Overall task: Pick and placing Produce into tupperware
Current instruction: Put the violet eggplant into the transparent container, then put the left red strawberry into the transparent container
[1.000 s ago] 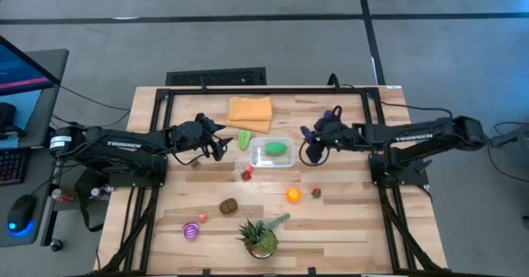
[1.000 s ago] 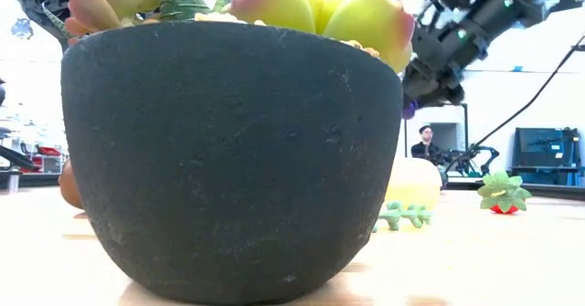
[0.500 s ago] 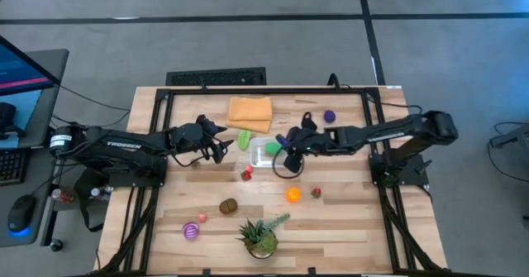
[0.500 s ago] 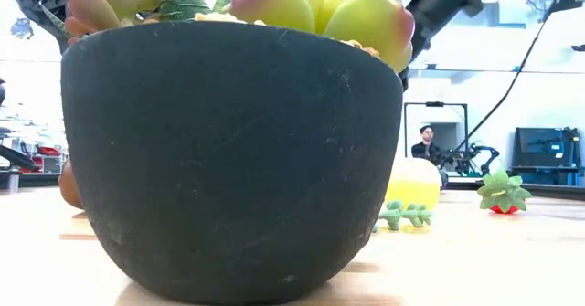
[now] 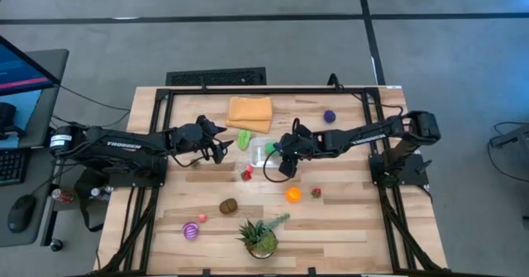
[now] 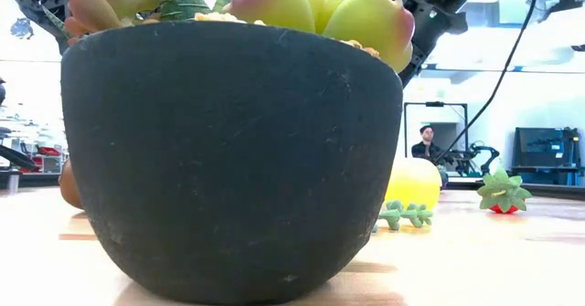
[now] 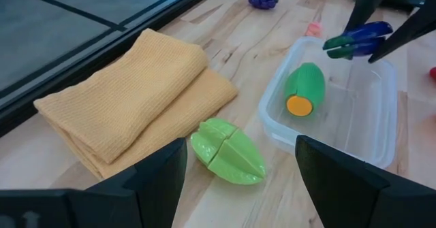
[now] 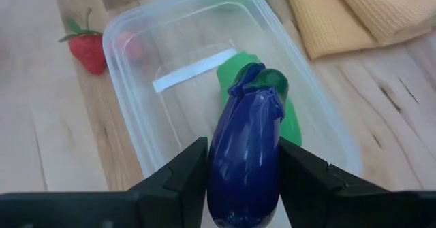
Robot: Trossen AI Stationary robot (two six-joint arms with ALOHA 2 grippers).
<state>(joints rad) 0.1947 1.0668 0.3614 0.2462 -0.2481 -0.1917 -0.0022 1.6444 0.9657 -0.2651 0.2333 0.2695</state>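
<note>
My right gripper (image 5: pixel 279 151) hangs over the clear tupperware (image 5: pixel 259 159), shut on a dark purple eggplant (image 8: pixel 245 146) with a green cap. A green piece of produce with an orange cut face (image 7: pixel 304 88) lies inside the tub. Left of the tub, my left gripper (image 5: pixel 221 149) stands open and holds nothing. Just ahead of it, a light green split fruit (image 7: pixel 228 152) lies on the table. Other produce is scattered over the near half of the table. The low view is mostly blocked by the plant pot (image 6: pixel 228 151). My right gripper pinches the eggplant's two long sides (image 8: pixel 221 161) between its two fingers (image 8: pixel 178 180). The fingers slant down from the table's right side and lie along the fruit. Its green cap end (image 7: pixel 335 45) sticks out past the fingertips. The eggplant is lifted clear above the tub's inside.
A folded orange cloth (image 5: pixel 250 112) lies behind the tub and a purple grape bunch (image 5: pixel 330 116) at the far right. Nearer are two strawberries (image 5: pixel 246 174) (image 5: pixel 316 193), an orange (image 5: pixel 293 194), a brown piece (image 5: pixel 228 205), a striped piece (image 5: pixel 191 230) and the potted plant (image 5: pixel 261 236).
My right gripper has travelled toward the table's left edge, from right of the tub to over it. It has sunk a little and rolled, carrying the eggplant along. This uncovered the grape bunch at the far right.
</note>
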